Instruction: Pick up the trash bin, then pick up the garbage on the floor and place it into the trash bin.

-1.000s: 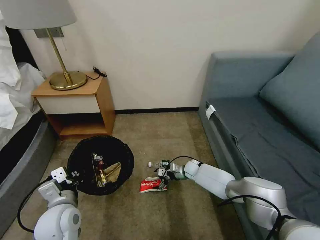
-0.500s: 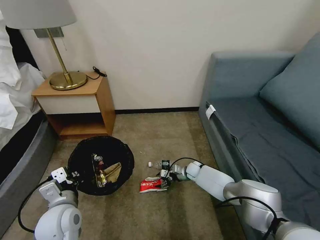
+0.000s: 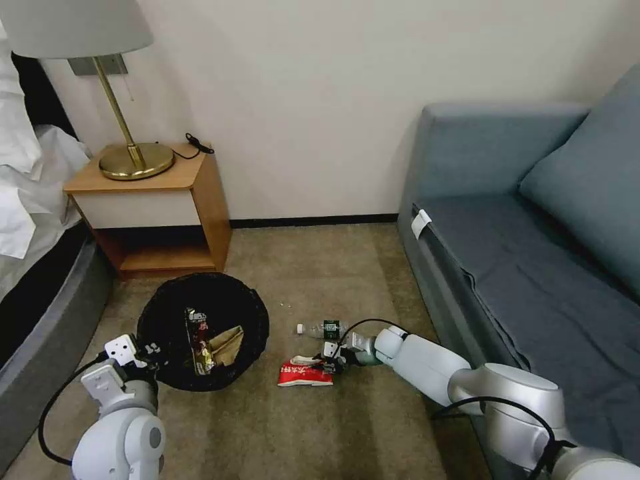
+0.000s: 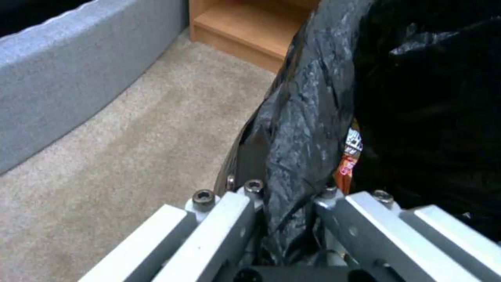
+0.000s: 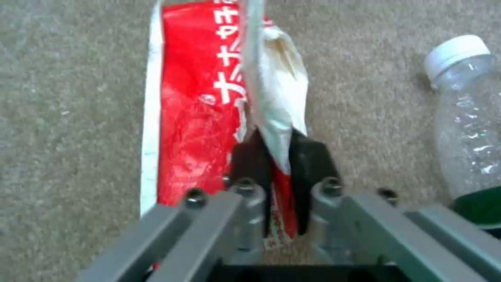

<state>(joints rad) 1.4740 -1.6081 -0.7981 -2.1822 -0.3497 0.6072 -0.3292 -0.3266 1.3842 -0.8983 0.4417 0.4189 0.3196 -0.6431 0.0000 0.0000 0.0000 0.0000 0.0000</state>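
The trash bin (image 3: 167,320), lined with a black bag, sits on the carpet with a gold wrapper (image 3: 197,347) and a crumpled brown paper bag (image 3: 227,343) inside. My left gripper (image 3: 145,352) is shut on its near rim, and the bag's fold (image 4: 303,129) is pinched in my left gripper (image 4: 289,194). The red-and-white snack packet (image 3: 301,375) lies flat to the right of the bin. My right gripper (image 3: 327,363) is shut on the packet's (image 5: 193,117) white edge, seen close at my right gripper (image 5: 279,160). A clear plastic bottle (image 3: 323,329) (image 5: 467,133) lies just beyond.
A wooden nightstand (image 3: 160,213) with a brass lamp (image 3: 135,160) stands behind the bin. The bed (image 3: 40,293) runs along the left and a blue-grey sofa (image 3: 527,267) fills the right. Open carpet (image 3: 300,433) lies in front.
My right gripper has dropped lower onto the red-and-white packet, which now lies flatter on the carpet. The left arm and bin have not moved.
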